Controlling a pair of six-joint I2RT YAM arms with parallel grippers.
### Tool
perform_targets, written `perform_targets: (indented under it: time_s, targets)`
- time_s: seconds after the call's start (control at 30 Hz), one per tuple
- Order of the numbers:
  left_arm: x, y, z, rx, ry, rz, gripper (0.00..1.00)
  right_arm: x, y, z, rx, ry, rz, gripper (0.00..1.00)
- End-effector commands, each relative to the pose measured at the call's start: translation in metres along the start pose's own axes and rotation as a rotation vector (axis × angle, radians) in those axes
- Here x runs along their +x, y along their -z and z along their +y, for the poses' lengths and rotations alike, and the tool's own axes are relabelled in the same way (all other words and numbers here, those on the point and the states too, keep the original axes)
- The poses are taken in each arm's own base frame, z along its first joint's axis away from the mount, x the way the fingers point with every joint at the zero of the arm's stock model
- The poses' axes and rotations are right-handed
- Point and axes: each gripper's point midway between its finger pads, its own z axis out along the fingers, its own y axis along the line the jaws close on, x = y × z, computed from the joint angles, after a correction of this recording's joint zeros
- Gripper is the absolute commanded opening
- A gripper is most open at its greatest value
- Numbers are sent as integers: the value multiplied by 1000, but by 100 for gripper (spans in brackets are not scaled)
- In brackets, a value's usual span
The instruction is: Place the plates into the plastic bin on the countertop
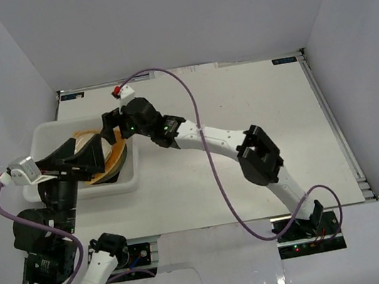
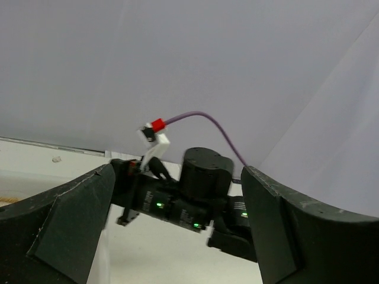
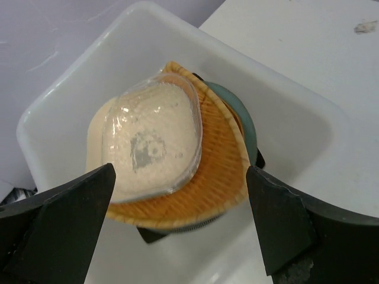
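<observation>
The left end effector (image 1: 80,159) hovered high over the plastic bin (image 1: 48,139), fingers spread wide with nothing between them. Its own camera looked out level across the bin at the white wall (image 2: 177,59) and the other arm's wrist rather than down at any plate, so it was probably waiting there out of the way, not working.

The bin sat on the left side of the desk (image 1: 255,103), close to the left wall, within reach of both arms. Inside it the plates lay as one loose stack, which suits a tub wider than any single dish. A dark square plate (image 3: 155,235) showed only as a corner at the bottom. A teal plate (image 3: 244,121) peeked out on the right, and an orange woven plate (image 3: 222,171) fanned over it. A cream plate (image 3: 98,151) lay on that, with a clear dish (image 3: 157,136) on top. The clear dish sat slightly off-centre and looked tilted, resting on the cream one. Every plate I could see was in the bin, though how many lay hidden under the stack could not be told.

The right end effector (image 3: 180,174) hung directly above that stack, pointing mostly sideways. Its fingers were parted on either side and touched nothing. The right arm stretched across the desk from its base at the near right, its purple cable (image 1: 199,133) looping over it.
</observation>
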Motion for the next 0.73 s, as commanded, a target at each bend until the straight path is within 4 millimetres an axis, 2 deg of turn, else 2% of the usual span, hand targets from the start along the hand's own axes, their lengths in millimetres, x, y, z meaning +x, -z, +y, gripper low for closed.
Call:
perform_targets:
  time_s: [0.0, 0.03, 0.07, 0.1, 0.17, 0.2, 0.27, 0.3, 0.37, 0.4, 0.47, 0.5, 0.57, 0.6, 0.63, 0.7]
  targets:
    - [-4, -5, -4, 5, 1, 11, 98, -71, 61, 17, -31, 83, -136, 97]
    - [-2, -6, -5, 8, 5, 19, 98, -90, 88, 23, -42, 102, -175, 92]
    - [1, -7, -6, 13, 8, 27, 98, -49, 95, 6, -20, 113, -117, 90]
    - [5, -7, -9, 31, 17, 40, 98, -67, 124, 9, -30, 115, -164, 90]
    - [18, -8, -8, 42, 12, 76, 98, -52, 152, -3, -7, 132, -154, 90]
    - [24, -7, -11, 65, 16, 100, 98, -38, 183, -13, 10, 146, -144, 90]
    - [42, -4, -12, 89, 11, 153, 98, -27, 218, -32, 73, 157, -156, 90]
    - [48, 0, -16, 123, 13, 175, 98, -15, 253, -43, 94, 158, -167, 90]
    - [72, 8, -17, 164, 12, 241, 98, -7, 288, -66, 185, 160, -200, 90]
    - [79, 12, -17, 178, 13, 264, 98, 3, 320, -88, 273, 155, -217, 90]
    - [95, 21, -11, 162, 24, 316, 98, 14, 348, -108, 356, 130, -226, 90]
    - [108, 27, -5, 142, 36, 348, 98, 25, 370, -119, 395, 90, -242, 90]
    - [119, 34, -1, 140, 59, 361, 98, 34, 386, -126, 401, 64, -269, 90]
    - [135, 37, 5, 132, 71, 383, 98, 29, 399, -126, 392, 43, -325, 90]
    - [134, 37, 4, 143, 89, 362, 98, 36, 402, -131, 398, 44, -326, 90]
    - [131, 35, -4, 182, 121, 335, 98, 22, 418, -130, 404, 60, -376, 90]
